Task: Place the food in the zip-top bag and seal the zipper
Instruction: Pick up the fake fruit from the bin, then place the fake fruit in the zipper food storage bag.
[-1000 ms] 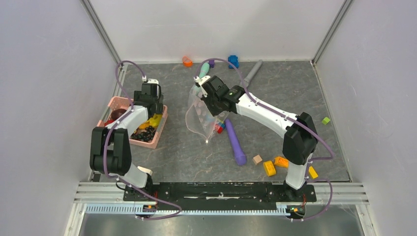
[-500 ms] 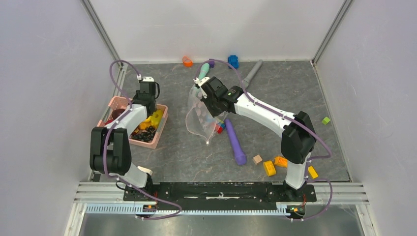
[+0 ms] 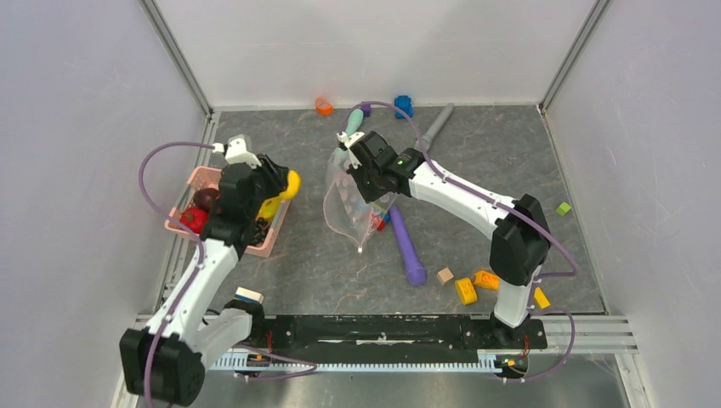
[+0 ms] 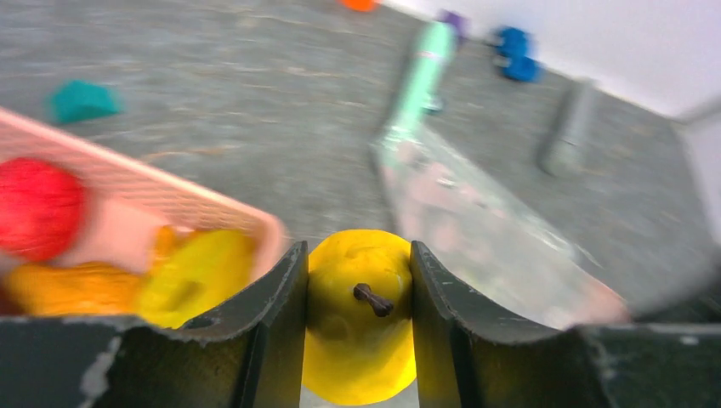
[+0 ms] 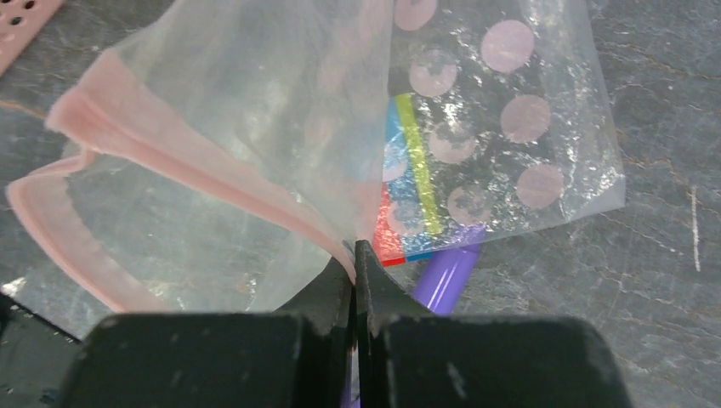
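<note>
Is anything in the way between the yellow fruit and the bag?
Nothing I can see. The yellow fruit, in the left gripper, has only bare table between it and the bag, which the right gripper holds open.

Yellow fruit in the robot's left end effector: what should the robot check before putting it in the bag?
1. Grip on the yellow fruit: ok, the left end effector pinches it between both fingers.
2. Hold on the zip-top bag: ok, the right end effector is shut on its edge.
3. Bag mouth open: ok, the pink zipper rim gapes.
4. Fruit above the mouth: not ok, it is by the pink basket, apart from the bag.
5. Only food in the bag: cannot tell, a coloured block shows through it.
</note>
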You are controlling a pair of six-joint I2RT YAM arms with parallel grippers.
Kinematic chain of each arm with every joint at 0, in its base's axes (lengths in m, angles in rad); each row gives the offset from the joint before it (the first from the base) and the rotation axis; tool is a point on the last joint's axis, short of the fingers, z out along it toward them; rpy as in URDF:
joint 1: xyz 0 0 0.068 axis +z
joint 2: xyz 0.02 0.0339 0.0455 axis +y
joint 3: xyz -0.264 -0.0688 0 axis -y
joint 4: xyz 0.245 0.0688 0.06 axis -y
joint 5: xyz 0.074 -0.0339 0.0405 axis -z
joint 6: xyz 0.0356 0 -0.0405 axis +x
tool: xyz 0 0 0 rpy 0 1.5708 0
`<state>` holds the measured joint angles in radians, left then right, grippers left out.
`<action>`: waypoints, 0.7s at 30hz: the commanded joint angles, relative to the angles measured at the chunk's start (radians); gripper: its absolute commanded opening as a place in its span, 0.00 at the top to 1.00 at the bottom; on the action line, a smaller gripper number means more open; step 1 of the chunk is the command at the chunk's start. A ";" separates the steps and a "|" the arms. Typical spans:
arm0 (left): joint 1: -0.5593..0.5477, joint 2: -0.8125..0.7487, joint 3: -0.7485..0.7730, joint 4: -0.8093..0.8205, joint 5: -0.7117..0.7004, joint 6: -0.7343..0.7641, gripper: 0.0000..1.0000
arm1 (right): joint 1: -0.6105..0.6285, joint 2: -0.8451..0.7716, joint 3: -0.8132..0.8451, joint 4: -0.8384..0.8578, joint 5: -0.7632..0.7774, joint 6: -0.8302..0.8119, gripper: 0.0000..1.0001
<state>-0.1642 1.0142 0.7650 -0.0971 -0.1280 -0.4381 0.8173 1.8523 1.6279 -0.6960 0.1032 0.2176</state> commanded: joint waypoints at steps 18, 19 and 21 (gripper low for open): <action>-0.491 -0.135 -0.138 0.350 0.046 0.009 0.98 | -0.010 -0.146 -0.050 0.092 -0.264 0.060 1.00; -0.492 -0.140 -0.142 0.345 0.032 0.016 0.98 | -0.014 -0.155 -0.052 0.090 -0.269 0.064 1.00; -0.493 -0.150 -0.159 0.342 0.012 0.025 0.98 | -0.025 -0.173 -0.059 0.090 -0.283 0.070 1.00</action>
<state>-0.6498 0.8909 0.6125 0.2111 -0.0498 -0.4709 0.7929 1.7679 1.5726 -0.6487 -0.1135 0.2672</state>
